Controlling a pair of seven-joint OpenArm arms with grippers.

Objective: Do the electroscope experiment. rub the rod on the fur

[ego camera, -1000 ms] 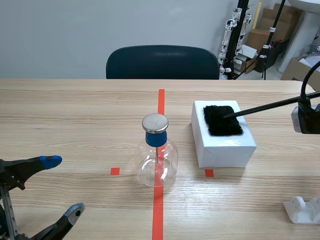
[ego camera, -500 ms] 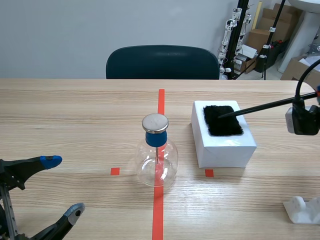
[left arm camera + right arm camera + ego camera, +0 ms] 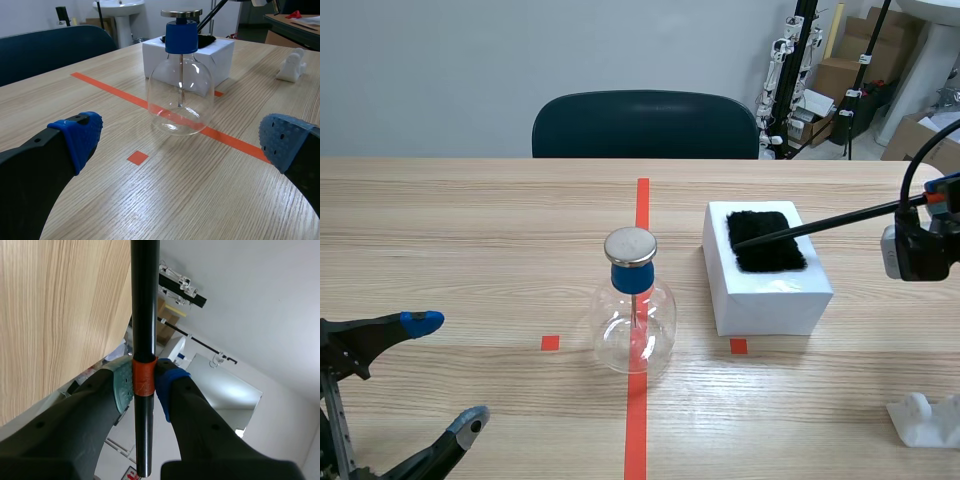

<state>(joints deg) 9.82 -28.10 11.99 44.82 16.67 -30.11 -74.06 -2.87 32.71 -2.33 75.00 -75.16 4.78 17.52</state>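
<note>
Item 1, my right pincer [image 3: 144, 382]: pinching the black rod [image 3: 145, 300] at its orange band, right of the white box [image 3: 770, 300].
Rod tip: on the fur [image 3: 765, 240] atop that box.
Electroscope flask [image 3: 635, 325]: left of the box.
Item 2, my left pincer [image 3: 445, 373]: spread, well left of the box.

We see the rod [image 3: 830, 222], thin and black, slanting down from the right gripper [image 3: 932, 200] at the right edge. Its tip touches the fur [image 3: 766, 241], a black patch on top of the white box [image 3: 770, 290]. The flask electroscope [image 3: 634, 310], clear glass with a blue stopper and metal disc, stands upright on the red centre line, near the box but apart from it. We note the left gripper [image 3: 445, 373] low at left, fingers spread wide, nothing between them. A small white object [image 3: 925, 418] sits at the near right. A dark chair [image 3: 645, 125] stands behind the table [image 3: 470, 230].
</note>
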